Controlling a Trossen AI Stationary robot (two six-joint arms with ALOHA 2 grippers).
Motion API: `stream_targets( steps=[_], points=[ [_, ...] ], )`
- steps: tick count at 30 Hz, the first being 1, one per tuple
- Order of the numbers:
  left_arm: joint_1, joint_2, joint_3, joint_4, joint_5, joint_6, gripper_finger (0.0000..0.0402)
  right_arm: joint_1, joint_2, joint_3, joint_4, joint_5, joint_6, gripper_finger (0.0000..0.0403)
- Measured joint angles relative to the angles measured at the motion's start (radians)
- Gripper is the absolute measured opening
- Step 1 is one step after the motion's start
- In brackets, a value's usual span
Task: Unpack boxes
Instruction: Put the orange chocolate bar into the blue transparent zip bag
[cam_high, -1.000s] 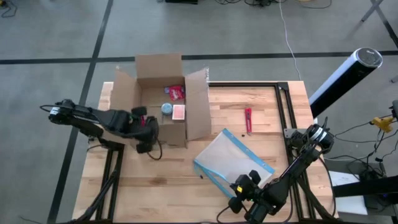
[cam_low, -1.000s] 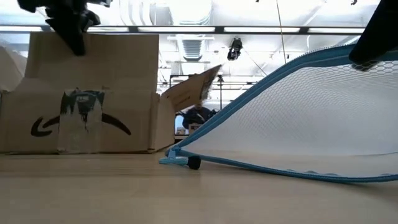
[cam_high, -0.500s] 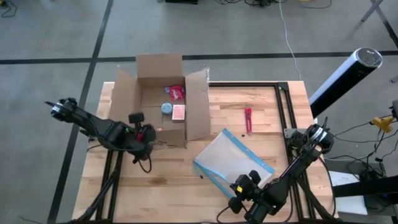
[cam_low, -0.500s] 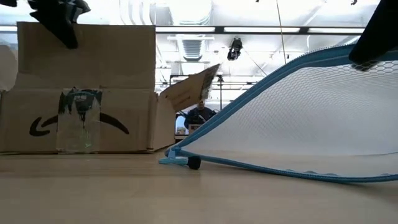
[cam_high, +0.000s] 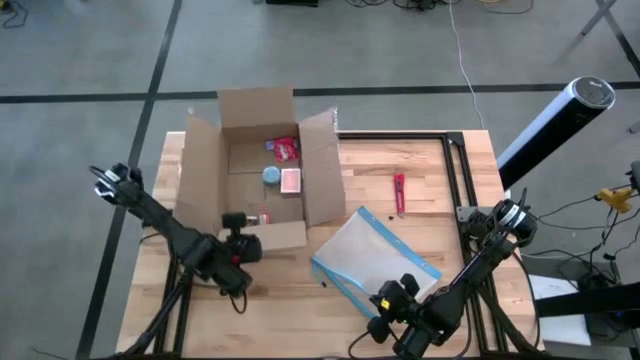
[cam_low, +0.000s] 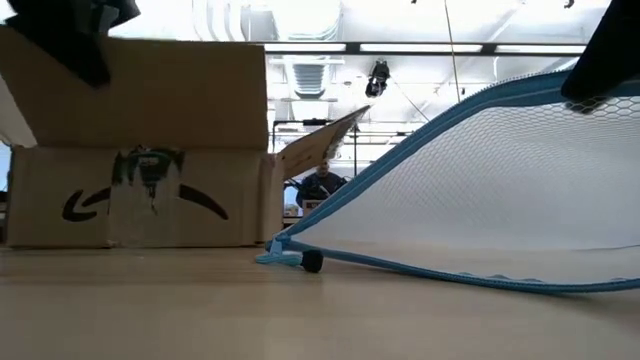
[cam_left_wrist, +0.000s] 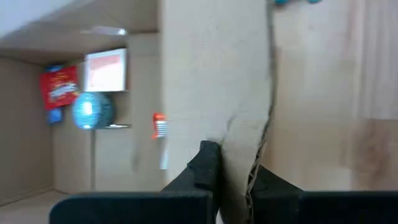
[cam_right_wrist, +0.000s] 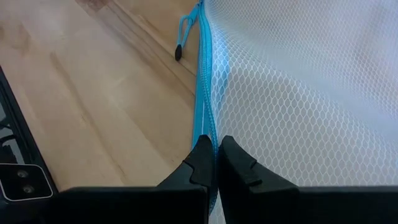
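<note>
The box (cam_high: 262, 175), brown corrugated cardboard with all 4 flaps open, sits on the tabletop (cam_high: 400, 230) toward its far left part. Inside it lie a red packet (cam_high: 285, 150), a round blue item (cam_high: 271, 176) and a red-and-white card-like pack (cam_high: 290, 181).

The left pincer (cam_high: 240, 235) is at the box's near flap (cam_left_wrist: 214, 81), pinching it: in the left wrist view the fingers (cam_left_wrist: 205, 165) press on either side of the cardboard edge. The right pincer (cam_right_wrist: 216, 155) is well to the right of the box and nearer the tabletop's front edge, pressed together on the blue edge of a mesh pouch (cam_high: 372, 262), lifting that side so it slopes up.

The box looks light and fairly stiff, though the flap bends at its crease, so dragging by it would likely tilt or slide the whole box. Its contents look small and light; taking each from above, through the open top, seems the best hold.

To the right of the box there is bare wood, with a small red tool (cam_high: 399, 193) lying well apart, and the mesh pouch nearer the front edge. The box's left wall stands near the tabletop's left edge, leaving little room there.
</note>
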Motion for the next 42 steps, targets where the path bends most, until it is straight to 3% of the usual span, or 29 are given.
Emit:
stream_targets(
  steps=[14,27,35,42],
  points=[
    [-0.004,0.212,-0.078,0.288,0.188,-0.02,0.0,0.0,0.0,0.0,0.003,0.0,0.0,0.0],
    [-0.007,0.234,-0.158,0.412,0.275,0.081,0.0005,0.0,0.0,0.0,0.011,0.0,0.0,0.0],
    [-0.006,0.217,-0.16,0.403,0.273,0.085,0.0055,0.0,0.0,0.0,0.018,0.0,0.0,0.0],
    [-0.005,0.206,-0.16,0.405,0.29,0.119,0.0149,0.0,0.0,0.0,0.018,0.0,0.0,0.0]
  ],
)
